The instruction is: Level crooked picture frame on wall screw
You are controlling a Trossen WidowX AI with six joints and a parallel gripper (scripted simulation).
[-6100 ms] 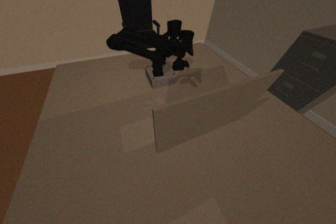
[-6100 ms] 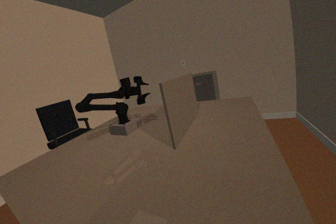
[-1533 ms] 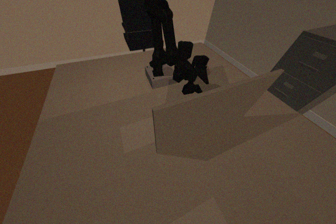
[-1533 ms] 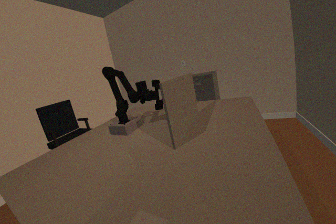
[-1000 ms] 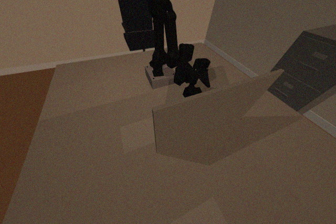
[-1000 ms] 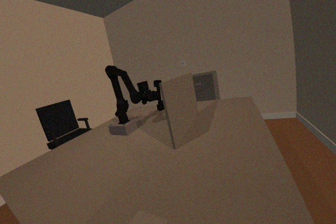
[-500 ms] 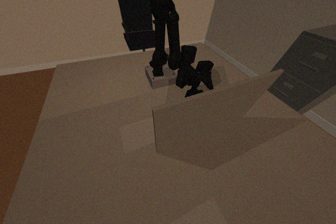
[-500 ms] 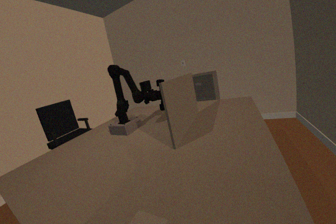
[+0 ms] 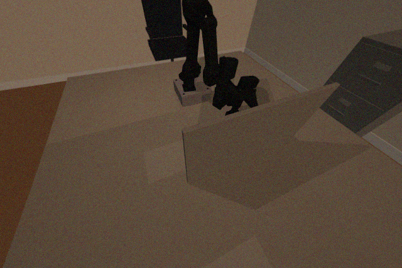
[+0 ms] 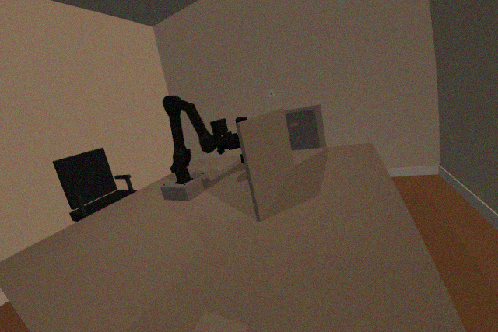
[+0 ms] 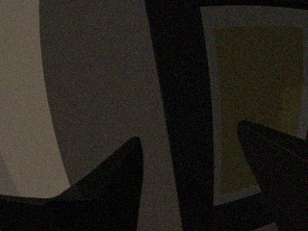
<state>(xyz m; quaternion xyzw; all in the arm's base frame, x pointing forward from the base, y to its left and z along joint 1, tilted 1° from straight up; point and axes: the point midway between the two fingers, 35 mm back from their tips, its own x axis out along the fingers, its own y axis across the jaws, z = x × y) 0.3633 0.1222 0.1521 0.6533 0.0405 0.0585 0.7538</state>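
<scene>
The picture frame has a black border, a grey mat and an olive picture. It shows only in the wrist view, at the right, partly cut off. Its lower edge rises to the right there. It hangs in front of the upright panel, which hides it in the top and exterior views. My gripper is open, in front of the panel. In the wrist view the frame's left bar runs between its fingertips, and the right finger overlaps the picture; contact cannot be told. The screw and the notched strip are hidden.
The arm's base stands on the table. A dark chair is behind the arm. A grey cabinet stands beyond the table. The panel's side edge faces the exterior view.
</scene>
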